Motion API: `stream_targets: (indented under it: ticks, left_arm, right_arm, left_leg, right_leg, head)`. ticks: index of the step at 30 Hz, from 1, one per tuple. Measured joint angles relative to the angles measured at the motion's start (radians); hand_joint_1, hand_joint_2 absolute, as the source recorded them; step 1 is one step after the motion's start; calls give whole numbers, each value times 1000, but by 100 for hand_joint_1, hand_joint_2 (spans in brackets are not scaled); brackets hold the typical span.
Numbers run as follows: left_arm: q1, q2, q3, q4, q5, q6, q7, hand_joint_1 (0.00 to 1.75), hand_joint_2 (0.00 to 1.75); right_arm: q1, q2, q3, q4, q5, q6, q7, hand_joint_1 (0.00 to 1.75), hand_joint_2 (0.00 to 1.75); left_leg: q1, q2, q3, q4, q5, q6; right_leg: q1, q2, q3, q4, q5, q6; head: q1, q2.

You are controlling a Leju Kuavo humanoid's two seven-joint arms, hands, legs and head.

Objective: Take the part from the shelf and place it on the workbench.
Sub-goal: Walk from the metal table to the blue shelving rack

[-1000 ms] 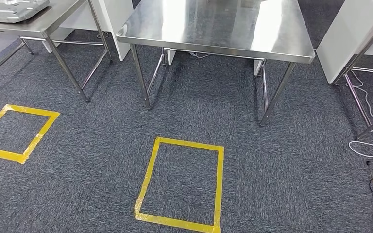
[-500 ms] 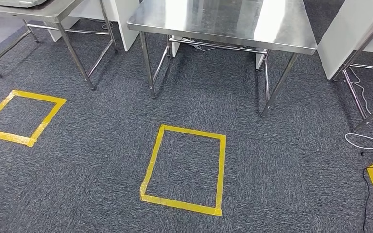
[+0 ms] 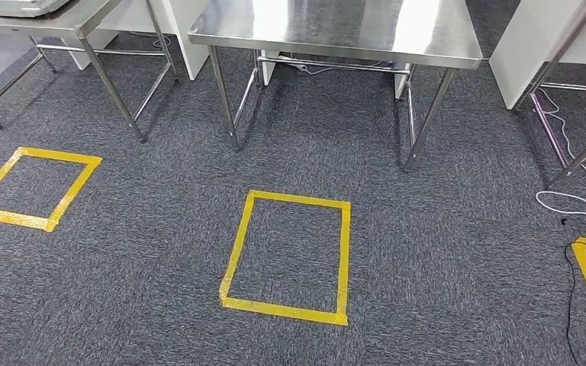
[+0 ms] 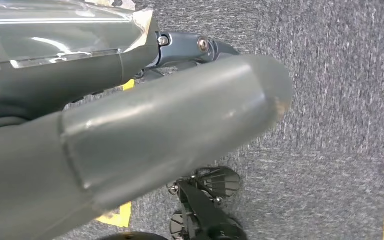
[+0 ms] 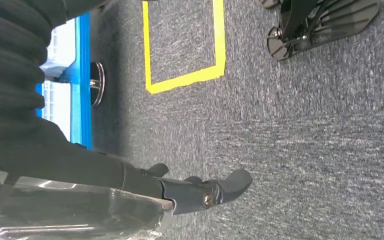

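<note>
**Both hands empty, workbench ahead**

The grey piece under shiny clear wrap is the left hand itself, its end at the dark fingers, which are open and hold nothing. The thumb is stretched out beside it. The right hand is wrapped and empty the same way. Neither picture shows a part in the hand. The steel workbench stands beyond a yellow tape square on the carpet.
</note>
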Motion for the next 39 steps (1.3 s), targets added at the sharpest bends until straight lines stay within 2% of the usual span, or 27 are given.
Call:
stream_targets:
  ticks: [2,3,4,5,6,8,10,12,14,16,18,19,20,21,22,23,24,25,26,28,30,32,34,35,36,37,39]
  left_arm:
    - [1,0,0,0,0,0,0,0,0]
    - [2,1,0,0,0,0,0,0,0]
    - [2,1,0,0,0,0,0,0,0]
    - [3,1,0,0,0,0,0,0,0]
    - [3,1,0,0,0,0,0,0,0]
    - [3,2,0,0,0,2,1,0,0]
    - [3,3,0,0,0,3,2,0,0]
    - [3,3,0,0,0,3,3,0,0]
    - [3,2,0,0,-1,3,3,0,0]
    - [3,3,0,0,-1,3,3,0,0]
    - [4,3,1,0,-1,3,3,0,0]
    - [4,4,1,0,-2,3,3,0,0]
    - [4,4,1,0,-2,3,3,0,0]
    - [4,3,1,0,-3,3,3,0,0]
    - [3,2,0,0,-3,3,3,0,0]
    - [3,2,0,0,-3,3,3,0,0]
    - [2,1,0,0,-3,3,3,0,0]
    - [2,1,0,0,-3,3,3,0,0]
    - [2,2,0,0,-3,3,3,0,0]
    - [0,2,1,0,-3,3,3,0,0]
    - [-2,2,0,0,-4,3,3,0,0]
    - [-1,2,1,0,-5,3,3,0,0]
    - [3,3,1,0,-6,3,3,0,0]
    - [4,3,1,0,-6,2,3,0,0]
    - [4,3,1,0,-6,2,3,0,0]
    - [4,3,1,0,-6,2,3,0,0]
    - [3,4,1,0,-7,1,4,0,0]
  right_arm:
    - [0,0,1,0,0,2,0,0,175]
    - [1,0,1,0,0,2,0,0,175]
    - [2,0,1,0,0,2,0,0,175]
    - [3,0,1,0,0,2,0,0,175]
    - [3,0,1,0,0,2,0,0,175]
    - [1,1,1,0,0,2,0,0,175]
    - [-3,2,1,0,-1,2,-1,0,175]
    - [-4,2,2,0,-2,2,-2,0,175]
    - [-3,2,2,0,-5,2,-5,0,175]
    - [-2,3,1,0,-8,2,-9,0,175]
    - [-1,4,1,0,-9,3,-10,0,175]
    - [0,5,1,0,-9,3,-11,0,175]
    - [2,5,1,0,-9,3,-11,0,175]
    - [3,4,1,0,-9,3,-12,0,175]
    - [4,4,1,0,-9,3,-12,0,175]
    - [3,4,1,0,-9,3,-13,0,175]
    - [1,4,2,0,-9,3,-13,0,175]
    - [0,4,2,0,-9,4,-13,0,175]
    - [-1,5,2,0,-9,4,-14,0,175]
    - [1,5,2,0,-9,4,-14,0,175]
    - [2,7,2,0,-9,4,-14,0,175]
    - [1,8,2,0,-9,4,-14,0,175]
    - [1,8,2,0,-9,4,-14,0,175]
    - [2,8,2,0,-10,4,-14,0,175]
    - [3,8,2,0,-10,4,-14,0,175]
    - [3,9,2,0,-10,4,-14,0,175]
    - [3,10,2,0,-9,3,-14,0,175]
  left_leg:
    - [4,-12,-62,135,-73,-10]
    - [6,-14,-90,195,-95,-13]
    - [8,-15,-103,224,-97,-14]
    - [10,-15,-99,215,-79,-15]
    - [12,-17,-76,170,-46,-14]
    - [15,-43,-6,28,21,-8]
    - [15,-63,31,-53,45,-2]
    - [10,-54,29,-62,47,8]
    - [11,-36,28,-72,57,25]
    - [13,-13,26,-80,64,37]
    - [11,10,22,-79,65,39]
    - [10,22,21,-79,65,39]
    - [10,34,21,-78,65,39]
    - [10,45,22,-78,64,38]
    - [10,56,24,-77,63,36]
    - [8,65,26,-76,61,32]
    - [5,75,27,-73,58,27]
    - [2,84,29,-71,55,22]
    - [-1,93,30,-69,53,17]
    - [2,104,33,-67,48,5]
    - [9,64,22,-35,18,-7]
    - [12,5,-26,76,-52,-14]
    - [13,-15,-88,206,-106,-15]
    - [13,-17,-101,230,-104,-14]
    - [13,-18,-99,221,-83,-13]
    - [14,-22,-78,172,-45,-10]
    - [17,-39,-15,34,26,-5]
  right_leg:
    - [2,3,-8,1,6,-9]
    - [3,5,-11,1,8,-11]
    - [3,8,-13,2,9,-12]
    - [3,12,-14,3,11,-11]
    - [3,17,-14,4,11,-11]
    - [6,29,-17,9,13,-7]
    - [11,41,-26,14,16,2]
    - [13,52,-39,13,23,16]
    - [12,47,-58,35,12,25]
    - [10,29,-102,125,-39,22]
    - [6,21,-161,255,-98,22]
    - [4,19,-175,294,-110,28]
    - [3,16,-169,295,-106,36]
    - [2,9,-143,255,-88,47]
    - [1,-7,-102,185,-62,56]
    - [1,-31,-63,111,-39,60]
    - [3,-50,-34,55,-21,58]
    - [5,-62,-19,24,-12,52]
    - [8,-62,-19,15,-9,44]
    - [5,-39,-20,15,-4,30]
    - [-3,-19,-19,12,2,17]
    - [-4,2,-22,12,7,7]
    - [-1,26,-26,13,11,0]
    - [0,38,-26,13,12,-1]
    - [0,52,-25,14,12,-2]
    - [0,65,-24,14,13,-2]
    - [4,83,-22,18,12,0]
  head:
    - [-2,0]
    - [-1,0]
    - [-2,0]
    - [-1,0]
    - [-1,0]
    - [-1,0]
    - [0,0]
    - [0,0]
    - [1,0]
    - [3,0]
    - [4,0]
    - [3,0]
    - [4,0]
    - [4,0]
    - [4,0]
    - [5,0]
    - [5,0]
    - [4,0]
    - [3,0]
    - [2,0]
    - [0,0]
    - [-2,0]
    - [-2,0]
    - [-2,0]
    - [-2,0]
    - [-2,0]
    - [-2,0]
